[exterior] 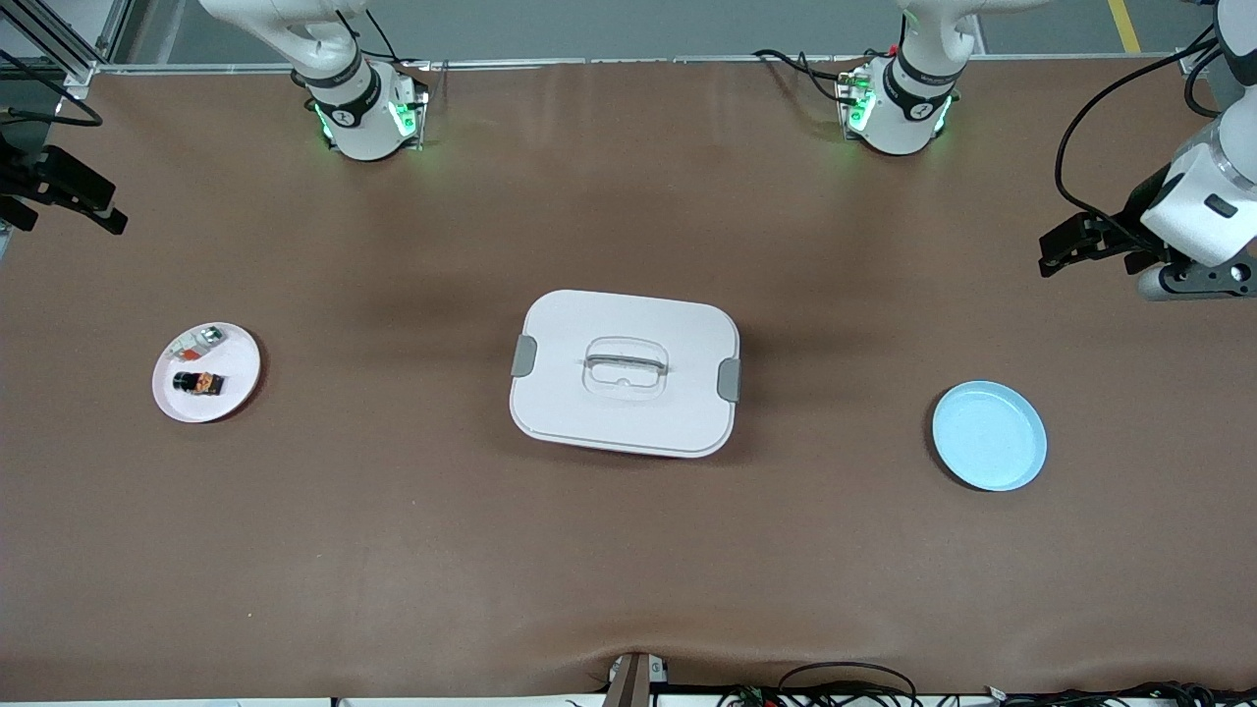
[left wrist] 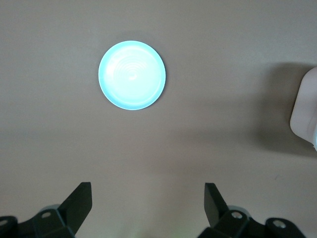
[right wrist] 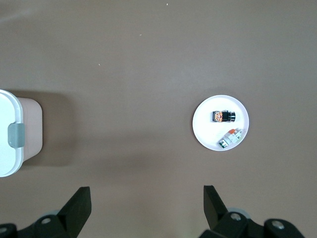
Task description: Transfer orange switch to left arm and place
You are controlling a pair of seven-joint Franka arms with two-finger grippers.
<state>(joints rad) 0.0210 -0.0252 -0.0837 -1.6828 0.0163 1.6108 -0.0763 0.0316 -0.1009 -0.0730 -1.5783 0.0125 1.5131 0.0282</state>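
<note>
White plate (exterior: 239, 378) carries a silver-and-clear part (exterior: 196, 342) — probably a connector; blue plate (exterior: 990, 436) bare.

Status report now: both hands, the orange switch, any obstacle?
Left hand and right hand open, empty, high. Orange switch on white plate. Box mid-table, between plates.

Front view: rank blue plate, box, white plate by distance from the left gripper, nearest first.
Left gripper hangs open over the left arm's end of the table.
1. Blue plate: at that same end, nearest.
2. Box: mid-table, between the two plates.
3. White plate: at the right arm's end, holding the orange switch, farthest.
</note>
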